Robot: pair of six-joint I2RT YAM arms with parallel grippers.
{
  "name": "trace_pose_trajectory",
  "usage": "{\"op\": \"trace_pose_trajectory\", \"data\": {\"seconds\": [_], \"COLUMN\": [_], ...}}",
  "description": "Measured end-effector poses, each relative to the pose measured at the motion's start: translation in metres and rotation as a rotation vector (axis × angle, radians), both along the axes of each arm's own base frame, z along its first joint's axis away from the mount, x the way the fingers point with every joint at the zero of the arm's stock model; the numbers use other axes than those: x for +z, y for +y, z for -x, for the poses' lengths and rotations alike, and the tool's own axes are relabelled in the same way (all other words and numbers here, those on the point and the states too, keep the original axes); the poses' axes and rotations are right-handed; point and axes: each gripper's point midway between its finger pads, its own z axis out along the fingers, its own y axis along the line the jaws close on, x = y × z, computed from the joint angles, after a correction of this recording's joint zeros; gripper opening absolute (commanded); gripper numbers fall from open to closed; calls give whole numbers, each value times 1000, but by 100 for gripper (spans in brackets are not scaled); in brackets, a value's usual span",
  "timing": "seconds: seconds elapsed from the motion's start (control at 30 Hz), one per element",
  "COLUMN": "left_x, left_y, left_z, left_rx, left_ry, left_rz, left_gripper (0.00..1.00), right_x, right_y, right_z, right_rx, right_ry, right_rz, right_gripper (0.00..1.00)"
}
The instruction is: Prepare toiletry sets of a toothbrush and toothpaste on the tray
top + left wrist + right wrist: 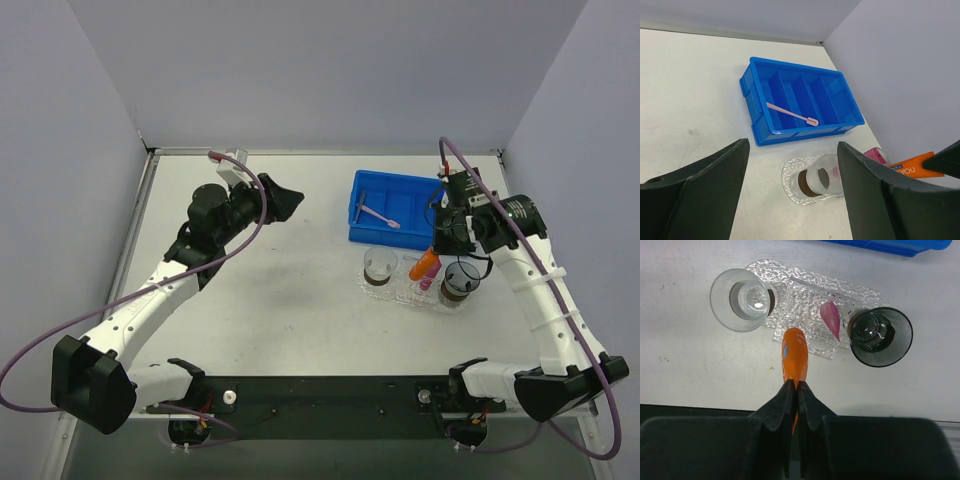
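My right gripper (797, 388) is shut on the flat end of the orange toothpaste tube (794, 357), which it holds over the near edge of the clear bumpy tray (805, 290). From above, this gripper (438, 248) and the orange tube (424, 266) hang over the tray (405, 293). The magenta toothpaste tube (830, 318) stands on the tray beside a dark cup (880, 336). The pale toothbrush (380, 217) lies in the blue bin (368, 190). My left gripper (283, 200) stands open and empty, far left of the bin; its view shows the toothbrush (792, 114) and tray (790, 175).
A clear cup (742, 300) stands on the tray's left end and the dark cup (459, 283) on its right end. The blue compartmented bin (755, 82) sits just behind the tray. Grey walls enclose the table on three sides.
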Motion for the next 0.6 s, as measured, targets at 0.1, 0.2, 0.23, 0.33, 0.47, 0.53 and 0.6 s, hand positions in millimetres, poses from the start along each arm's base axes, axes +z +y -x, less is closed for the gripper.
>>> {"op": "trace_pose_trajectory", "data": {"seconds": [0.1, 0.2, 0.23, 0.33, 0.47, 0.53, 0.6], "left_x": [0, -2, -3, -11, -14, -14, -13], "left_y": [0, 1, 1, 2, 3, 5, 7], "left_z": [0, 0, -1, 0, -1, -2, -3], "left_rx": [1, 6, 9, 15, 22, 29, 35], "left_ry": [3, 9, 13, 35, 45, 46, 47], "left_rz": [4, 7, 7, 10, 13, 15, 17], "left_gripper": [81, 81, 81, 81, 81, 81, 81], "right_x": [-7, -8, -8, -7, -10, -13, -15], "right_y": [-2, -3, -4, -5, -2, -1, 0], "right_z": [-9, -15, -17, -24, -34, -37, -39], "right_rx": [-13, -23, -27, -34, -33, -31, -31], "right_ry": [12, 4, -3, -19, -16, -7, -5], "right_rz": [29, 46, 50, 62, 69, 71, 73], "right_gripper": [0, 0, 0, 0, 0, 0, 0]}}
